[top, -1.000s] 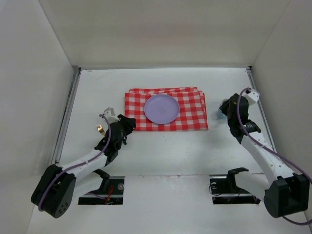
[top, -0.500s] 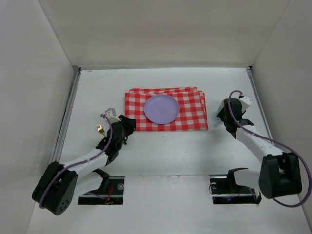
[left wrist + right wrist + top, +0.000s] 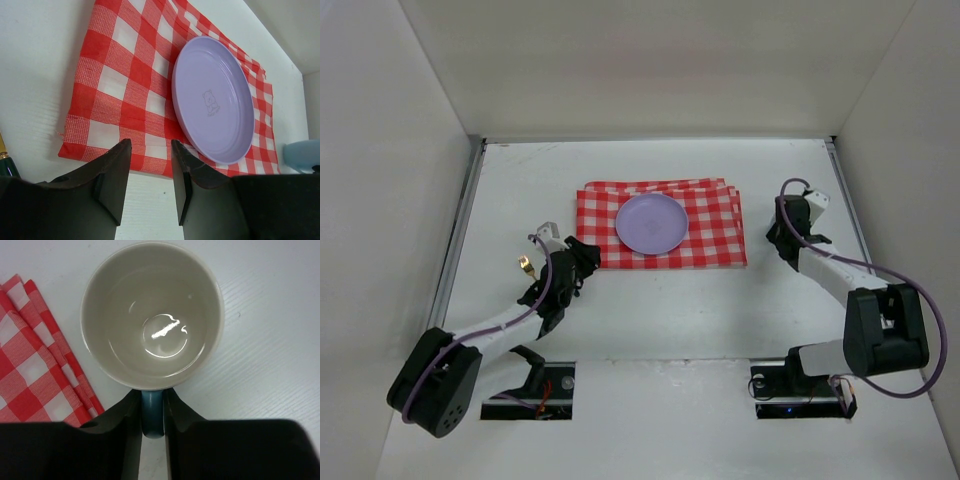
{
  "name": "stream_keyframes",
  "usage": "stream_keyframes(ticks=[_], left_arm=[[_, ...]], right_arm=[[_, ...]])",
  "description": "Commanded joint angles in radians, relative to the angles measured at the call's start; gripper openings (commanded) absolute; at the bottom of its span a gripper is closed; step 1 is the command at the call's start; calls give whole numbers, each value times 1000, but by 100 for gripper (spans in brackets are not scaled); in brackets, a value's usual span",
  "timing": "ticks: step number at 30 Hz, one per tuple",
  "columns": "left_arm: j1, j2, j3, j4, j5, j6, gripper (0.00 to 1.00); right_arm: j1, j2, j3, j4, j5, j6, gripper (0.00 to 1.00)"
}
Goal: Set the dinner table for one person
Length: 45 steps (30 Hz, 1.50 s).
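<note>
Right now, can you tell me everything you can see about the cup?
The cup is a round, shiny mug, creamy white inside and pale blue outside, with a blue handle. It looks like glazed ceramic. It is empty, with only light glinting on its bottom. It stands upright on the white dinner table, beside the right edge of the red-and-white checked cloth, not on it. The right hand grips its handle between two dark fingers.

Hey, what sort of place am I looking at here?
Probably a robot test cell staged for dining: plain white walls box in the dinner table, a left arm and right arm sit at its near edge, with a checked cloth, plate and mug.
</note>
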Motion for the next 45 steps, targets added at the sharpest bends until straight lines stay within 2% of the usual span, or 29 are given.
stream_keyframes(ticks=[1, 3, 6, 11, 17, 26, 32, 38, 45], left_arm=[[-5, 4, 15, 57, -14, 6, 35], [-7, 7, 17, 63, -15, 8, 35], [-8, 17, 17, 69, -11, 5, 35], [-14, 15, 18, 71, -17, 6, 35], [-14, 26, 20, 75, -17, 5, 36], [-25, 52, 21, 86, -18, 8, 36], [-11, 53, 15, 91, -17, 9, 36], [-13, 79, 20, 102, -14, 8, 36], [-10, 92, 21, 108, -14, 6, 36]], right_arm=[[-7, 10, 39, 50, 51, -21, 19], [-5, 2, 35, 48, 82, -27, 11], [13, -24, 32, 50, 146, -49, 4], [81, -91, 62, 33, 257, -108, 2], [164, -93, 185, -6, 277, -173, 2], [277, 189, 467, 71, 88, -213, 3], [317, 370, 630, 60, 54, -220, 3], [337, 479, 693, 69, 22, -220, 4], [337, 519, 667, 77, 14, -194, 6]])
